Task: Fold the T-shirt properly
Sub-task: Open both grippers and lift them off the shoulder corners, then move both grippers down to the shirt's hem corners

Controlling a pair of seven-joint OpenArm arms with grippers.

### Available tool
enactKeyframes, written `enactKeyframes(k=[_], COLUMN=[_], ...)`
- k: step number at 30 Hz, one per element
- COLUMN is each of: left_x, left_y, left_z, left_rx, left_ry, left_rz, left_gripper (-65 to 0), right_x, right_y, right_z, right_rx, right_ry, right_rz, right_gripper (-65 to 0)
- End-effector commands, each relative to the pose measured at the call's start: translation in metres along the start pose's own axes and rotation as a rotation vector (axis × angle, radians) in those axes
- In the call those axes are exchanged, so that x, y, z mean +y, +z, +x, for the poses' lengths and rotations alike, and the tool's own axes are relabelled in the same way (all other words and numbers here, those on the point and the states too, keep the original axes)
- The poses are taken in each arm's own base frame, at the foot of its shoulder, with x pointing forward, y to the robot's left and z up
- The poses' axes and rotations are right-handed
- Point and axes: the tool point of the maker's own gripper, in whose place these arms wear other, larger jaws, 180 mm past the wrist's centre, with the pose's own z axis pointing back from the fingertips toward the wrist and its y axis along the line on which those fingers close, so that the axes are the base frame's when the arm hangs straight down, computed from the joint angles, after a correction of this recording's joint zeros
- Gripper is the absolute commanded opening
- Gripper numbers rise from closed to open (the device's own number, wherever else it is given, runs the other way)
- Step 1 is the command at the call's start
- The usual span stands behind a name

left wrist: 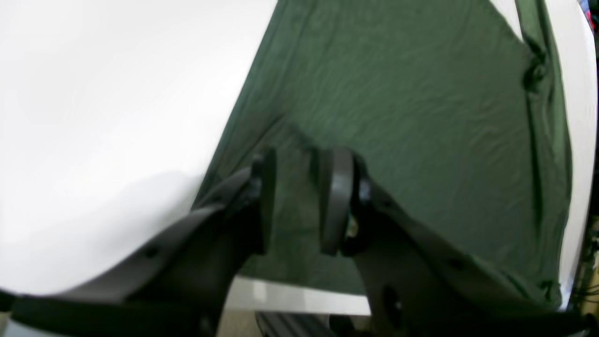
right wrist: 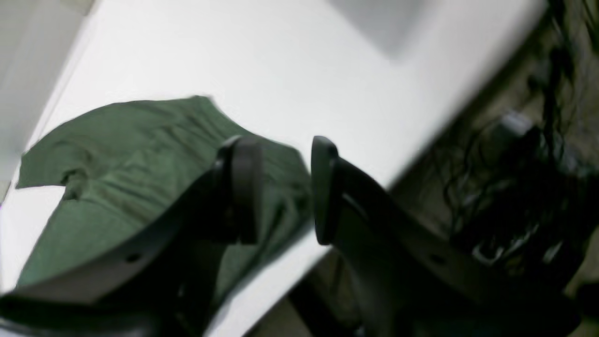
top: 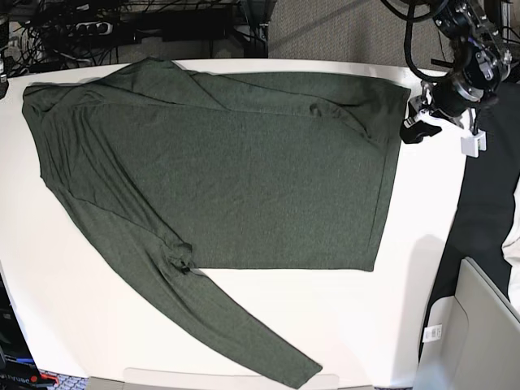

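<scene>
- No brand, print or readable writing shows on the T-shirt (top: 244, 171); a small white tag (top: 432, 333) at the near right carries marks too small to read.
- The T-shirt lies flat on the white table (top: 390, 325), its long axis running left to right in the base view, hem at the right, shoulders at the left.
- One long sleeve (top: 236, 325) angles out toward the near edge; the other is folded across the far edge.
- The left gripper (left wrist: 299, 201) stands partly open, green fabric seen between its fingers; whether it pinches the cloth I cannot tell.
- The right gripper (right wrist: 281, 187) is partly open over the table's edge, holding nothing.
</scene>
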Motion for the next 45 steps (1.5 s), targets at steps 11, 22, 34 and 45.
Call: enactKeyframes(k=[11, 22, 34, 45], left_x=[-0.026, -0.031, -0.038, -0.062], left_y=[-0.038, -0.067, -0.103, -0.153], left_z=[0.059, 0.109, 0.142, 0.149], left_rx=[-0.052, -0.082, -0.103, -0.233], left_ry=[0.023, 0.081, 0.207, -0.082], left_rz=[-0.113, -0.137, -0.19, -0.045], left_gripper=[-45.7, -44.9, -44.9, -45.1], right_x=[0.058, 0.132, 0.212, 0.254], right_y=[-0.038, -0.081, -0.121, -0.141], right_z=[0.031, 0.037, 0.046, 0.032], right_rx=[-0.034, -0.036, -0.038, -0.034], right_ry=[0.133, 0.222, 0.396, 0.507], right_rz=[0.122, 0.243, 0.291, 0.338], right_gripper=[-46.3, -46.3, -46.3, -46.4])
